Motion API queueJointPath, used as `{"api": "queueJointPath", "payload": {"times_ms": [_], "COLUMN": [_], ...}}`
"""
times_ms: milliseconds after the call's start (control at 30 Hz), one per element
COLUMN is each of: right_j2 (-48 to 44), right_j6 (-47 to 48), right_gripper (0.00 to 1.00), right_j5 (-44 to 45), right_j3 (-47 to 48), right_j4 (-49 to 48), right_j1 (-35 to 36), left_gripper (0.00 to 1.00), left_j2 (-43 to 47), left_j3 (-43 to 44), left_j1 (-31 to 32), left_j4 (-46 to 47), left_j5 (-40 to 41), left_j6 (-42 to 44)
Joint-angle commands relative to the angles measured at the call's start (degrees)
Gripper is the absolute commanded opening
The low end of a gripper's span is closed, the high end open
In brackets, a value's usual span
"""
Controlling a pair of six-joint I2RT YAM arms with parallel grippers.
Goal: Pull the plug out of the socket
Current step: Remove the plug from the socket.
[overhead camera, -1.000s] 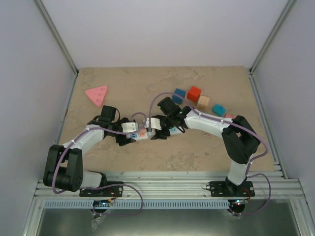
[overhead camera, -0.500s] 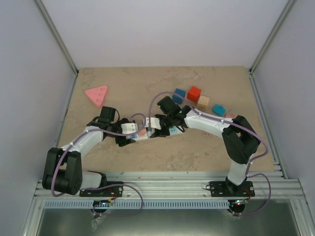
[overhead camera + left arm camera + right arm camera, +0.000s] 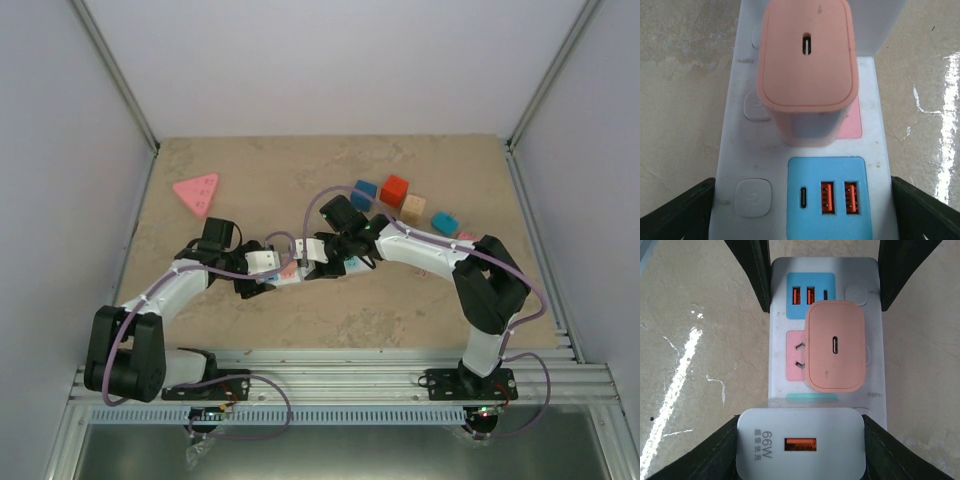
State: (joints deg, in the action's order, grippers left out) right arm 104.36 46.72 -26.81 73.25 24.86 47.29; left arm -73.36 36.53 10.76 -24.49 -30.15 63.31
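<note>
Two chargers show up over the long white plastic power strip with pastel square outlets (image 3: 777, 340), which lies flat on the beige stone-look tabletop (image 3: 400, 310), right between the two grippers.

The left gripper (image 3: 802, 210) has that strip by its end. Its dark fingers (image 3: 680, 212) sit tight against both long edges, so it's clamped on the strip. The blue outlet panel with orange USB ports (image 3: 829, 197) lies directly between those fingers.

Just past the fingertips, the salmon-pink rounded charger block (image 3: 807, 70) stands upright in the pink outlet (image 3: 795, 356), with nothing holding it.

The right gripper (image 3: 800, 425) comes in from the opposite end, closed on the white rectangular charger plug marked 66W (image 3: 800, 450). Its black fingers (image 3: 700, 455) press on the plug's two sides. That plug sits over the teal outlet, right next to the pink charger on the side away from the left gripper. Can't honestly tell from these views whether its prongs are seated or lifted out.

Beyond the right gripper, further back on the table, sit a blue cube (image 3: 363, 193), a red cube (image 3: 394, 189), a tan cube (image 3: 414, 209) and a teal cube (image 3: 445, 222). A pink triangular block (image 3: 197, 192) lies well apart, out past the left gripper.
</note>
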Motion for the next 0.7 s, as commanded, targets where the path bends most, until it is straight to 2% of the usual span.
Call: {"api": "queueJointPath", "payload": {"times_ms": [0,467,667], "right_j2": [-1.44,-1.44,-1.87], "right_j6": [0.13,-1.28,-1.07], "right_gripper": [0.41,0.37,0.37], "right_j5": [-1.20,1.55,0.09], "right_j3": [0.42,1.09,0.88], "right_j4": [1.98,1.25,1.37], "right_j1": [0.31,1.90,0.84], "left_gripper": [0.00,0.00,0.00], "left_j2": [2.17,2.33,2.26], "left_j3": [0.56,0.65,0.56], "left_j1": [-0.39,-0.39,-0.39], "left_j4": [5.11,5.07,5.18], "left_j5": [-3.95,-3.95,-3.86], "left_j6": [-0.71,-0.91,-0.91]}}
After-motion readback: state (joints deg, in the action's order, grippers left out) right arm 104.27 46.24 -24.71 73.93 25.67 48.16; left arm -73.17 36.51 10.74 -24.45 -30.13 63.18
